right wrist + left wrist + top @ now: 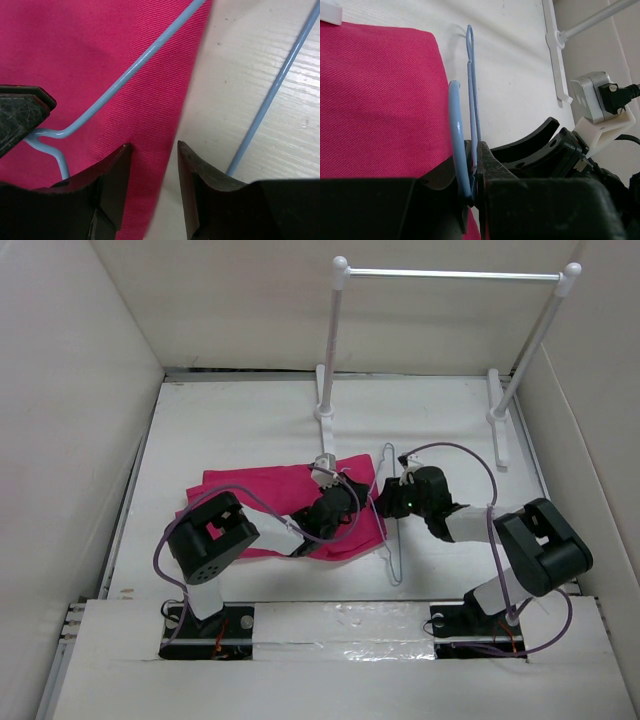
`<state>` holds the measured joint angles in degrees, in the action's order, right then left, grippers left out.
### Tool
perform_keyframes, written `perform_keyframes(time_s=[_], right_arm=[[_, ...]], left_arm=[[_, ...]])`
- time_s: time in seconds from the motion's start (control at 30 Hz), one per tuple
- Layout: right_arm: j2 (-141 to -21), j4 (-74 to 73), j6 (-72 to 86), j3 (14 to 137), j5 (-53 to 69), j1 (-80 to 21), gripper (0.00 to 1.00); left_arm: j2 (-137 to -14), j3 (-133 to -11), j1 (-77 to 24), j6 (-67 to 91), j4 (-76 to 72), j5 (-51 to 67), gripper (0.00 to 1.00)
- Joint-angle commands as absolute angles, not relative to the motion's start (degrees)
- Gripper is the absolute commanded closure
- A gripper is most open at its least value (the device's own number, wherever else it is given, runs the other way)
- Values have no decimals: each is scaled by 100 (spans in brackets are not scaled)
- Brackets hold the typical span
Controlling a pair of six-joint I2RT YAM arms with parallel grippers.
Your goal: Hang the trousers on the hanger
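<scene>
- Top cam only: the whole layout was shown. The trousers (265,492) were laid flat mid-bench (230,430), w/ the rack (450,275) well behind them by the far wall.
- Top cam: the hanger (388,552) was laid at the trousers' R edge, hook pointed to the L hand. Both hands were crowded over that edge, so neither grip could be judged from there.
- L wrist cam: the L hand (474,172) was seen clamped on the hanger, the pale blue wire pinched btwn its black fingers (535,210). A shoulder end of the hanger was seen beyond, over bare bench.
- R wrist cam: the R hand (154,150) was seen w/ fingers apart & nothing held. The gap was set over the trousers' edge, one finger above fabric, the other above bench.
- Same cam: a bend of the wire was seen gripped by a dark finger of the L hand. One wire run was laid across the fabric, a 2nd across bare bench beside it.
- Trousers: bright magenta-pink, a fine weave shown close up, smooth, w/ a straight edge. Legs & button couldn't be made out in any view.
- Hanger: thin bluish-white wire, narrow as seen from above.
- Relative to hands: the trousers were found under & to the L of the L hand. The R hand was held just over their R edge, just beside the L hand.
</scene>
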<state>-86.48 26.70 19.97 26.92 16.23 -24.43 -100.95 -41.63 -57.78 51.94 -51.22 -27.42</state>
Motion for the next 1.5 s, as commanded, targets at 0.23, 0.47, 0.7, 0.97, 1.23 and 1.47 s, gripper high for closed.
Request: perform_keyframes(time_s=[0.23, 0.47, 0.7, 0.97, 1.23, 1.47], right_arm=[[-8694, 3919, 2417, 2409, 2048, -2320, 100], [-7273, 3569, 2470, 1837, 1951, -1820, 100], [-5734, 2146, 2127, 1688, 1521, -1311, 100], [-4412, 915, 1811, 1872, 1046, -203, 100], [-4491, 958, 1986, 1846, 1266, 255, 100], [-4764, 1072, 2030, 1837, 1476, 255, 100]], left_arm=[[-9783, -3867, -5730, 4738, -5142, -2786, 100], [-9387, -3770, -5678, 4449, -4861, -3067, 100], [-9202, -3542, -5678, 4255, -4659, -3067, 100], [-8492, -2937, -5678, 4043, -4237, -3269, 100], [-7752, -2865, -5871, 3753, -3569, -3639, 100], [-7963, -3462, -5924, 2910, -3507, -3262, 100]])
